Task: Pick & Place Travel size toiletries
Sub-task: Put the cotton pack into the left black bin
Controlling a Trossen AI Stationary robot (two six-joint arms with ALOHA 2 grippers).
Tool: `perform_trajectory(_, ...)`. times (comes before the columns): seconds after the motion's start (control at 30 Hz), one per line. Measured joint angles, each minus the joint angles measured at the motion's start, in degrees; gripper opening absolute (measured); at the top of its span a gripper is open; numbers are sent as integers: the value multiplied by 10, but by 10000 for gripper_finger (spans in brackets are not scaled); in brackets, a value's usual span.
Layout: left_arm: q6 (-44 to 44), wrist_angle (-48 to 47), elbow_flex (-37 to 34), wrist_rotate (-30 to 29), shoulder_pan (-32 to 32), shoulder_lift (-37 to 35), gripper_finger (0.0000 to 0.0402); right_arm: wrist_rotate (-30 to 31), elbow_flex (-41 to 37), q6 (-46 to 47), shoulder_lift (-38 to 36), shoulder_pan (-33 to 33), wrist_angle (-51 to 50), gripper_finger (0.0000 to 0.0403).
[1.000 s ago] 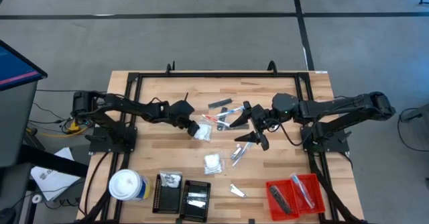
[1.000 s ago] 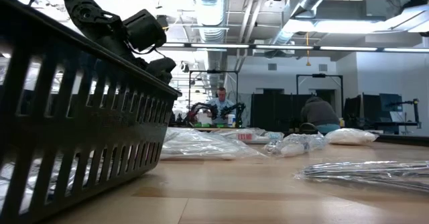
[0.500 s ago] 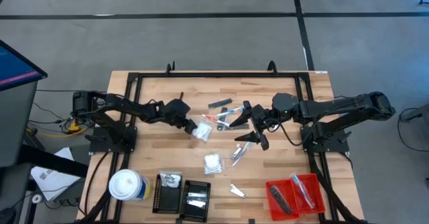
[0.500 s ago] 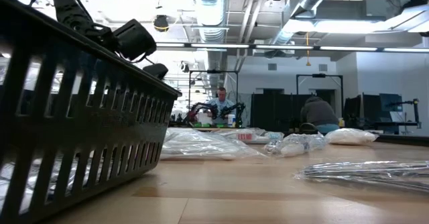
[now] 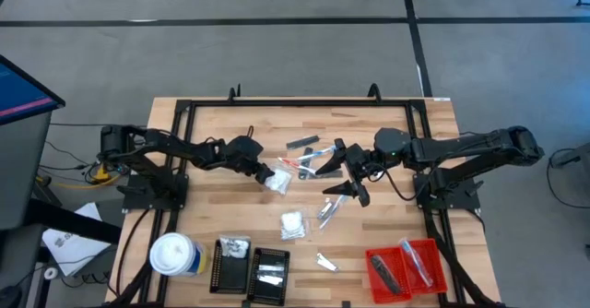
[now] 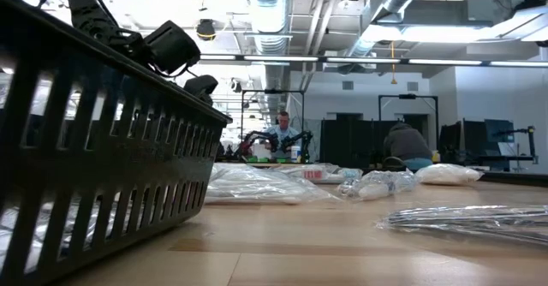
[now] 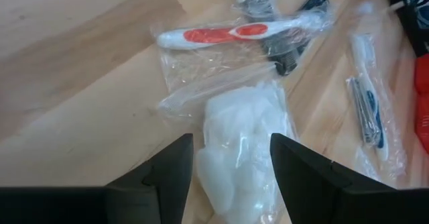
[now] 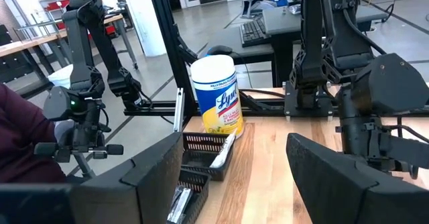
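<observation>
Because our left gripper (image 7: 228, 158) is open with its fingers (image 7: 171, 167) set either side of the white packet (image 7: 244, 140), we judge it lined up to close on that packet, which lies mid-table in the loose pile beside a red toothbrush (image 7: 231, 33). Our right gripper (image 5: 355, 186) waits near the pile's other side, its fingers spread and empty, leaving the left room to work. Black trays (image 5: 251, 269) sit at the near edge.

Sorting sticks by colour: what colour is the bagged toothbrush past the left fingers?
White toothbrush with red-orange grip; left wrist view shows it best.
</observation>
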Motion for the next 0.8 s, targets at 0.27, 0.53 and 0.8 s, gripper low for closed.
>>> perform_trajectory(0.27,-9,57,1,20,13,59,193,0,0,0,0,0,0,260)
perform_trajectory(0.53,-10,122,5,63,16,101,191,0,0,0,0,0,0,260)
perform_trajectory(0.8,-11,119,5,66,15,102,120,0,0,0,0,0,0,260)
